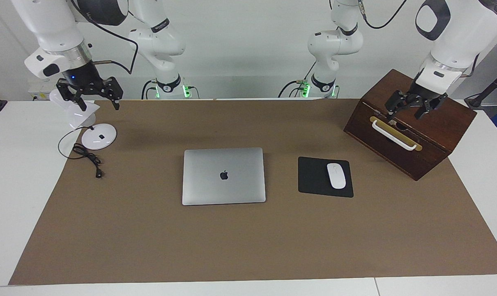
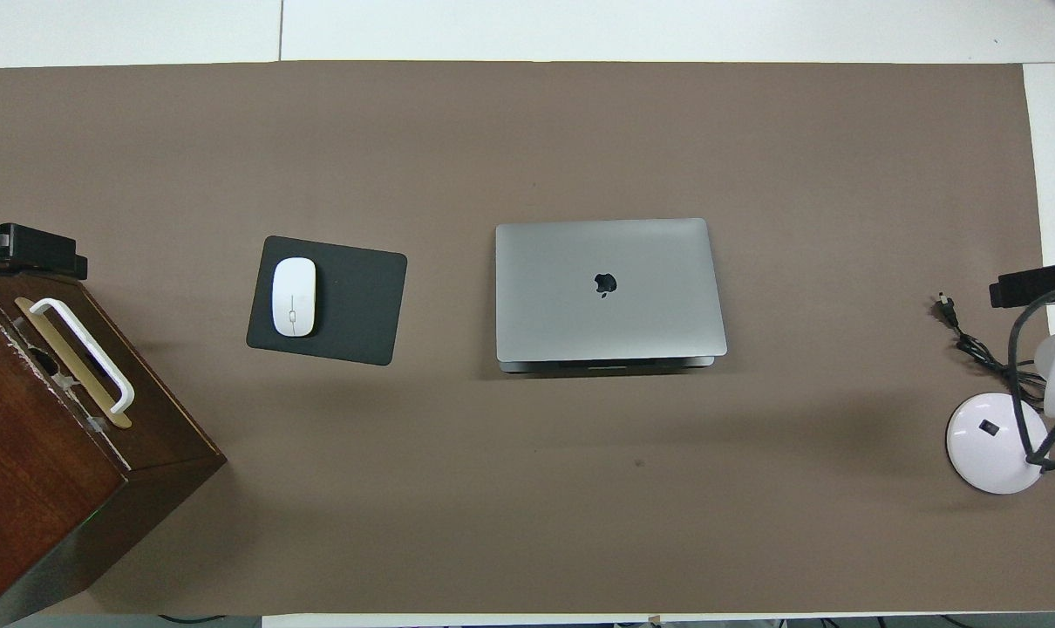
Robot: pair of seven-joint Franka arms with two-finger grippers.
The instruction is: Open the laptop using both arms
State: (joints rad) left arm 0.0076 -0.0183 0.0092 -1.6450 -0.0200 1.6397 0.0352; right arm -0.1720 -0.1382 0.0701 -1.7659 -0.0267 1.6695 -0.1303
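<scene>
Lying shut mid-mat, laptop (image 1: 224,176); mouse pad (image 1: 325,176) beside; left gripper (image 1: 411,107) over wooden box (image 1: 413,123), right gripper (image 1: 95,98) over lamp (image 1: 90,123); fingers wide.

The laptop (image 1: 224,176) lies shut, dead centre on the brown mat (image 1: 248,238), logo up. At its three o'clock sits a black mouse pad (image 1: 314,176) carrying a white mouse (image 1: 336,175). The right gripper (image 1: 95,102), fingers spread, hangs at ten o'clock over the lamp (image 1: 93,133); the left gripper (image 1: 410,112), fingers apart, hangs over the wooden box (image 1: 429,139) at two o'clock.
</scene>
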